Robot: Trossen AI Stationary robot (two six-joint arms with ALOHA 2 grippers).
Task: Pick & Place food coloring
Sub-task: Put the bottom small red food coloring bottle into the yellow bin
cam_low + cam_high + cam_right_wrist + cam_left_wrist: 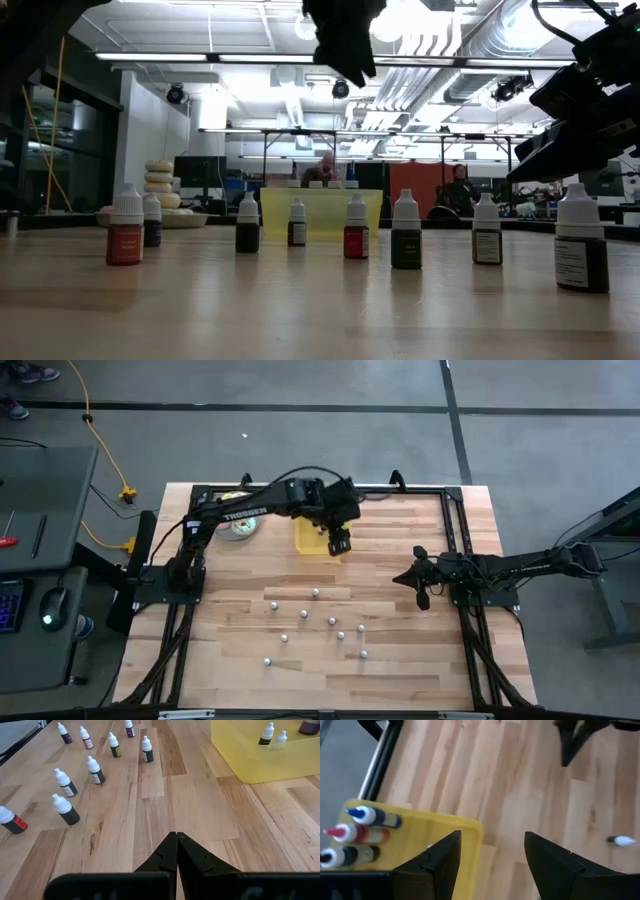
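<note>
High view: left gripper (pixel 340 543) over the yellow tray (pixel 312 541); right gripper (pixel 418 584) parked at the table's right. Food coloring bottles (pixel 315 594) scattered on the near boards.
Left wrist view: fingers (pixel 440 857) spread, nothing held — three bottles (pixel 357 832) standing in the tray.
Right wrist view: jaws pressed together — bottles standing beyond.

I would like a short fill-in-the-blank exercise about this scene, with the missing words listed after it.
1. The left gripper hangs over the edge of the ____ tray with its jaws open.
2. The right gripper, over bare table, has its jaws ____.
3. The bottles in the tray stand on their ____.
4. The bottles still on the table stand ____.

Missing words: yellow; shut; bases; upright
</note>
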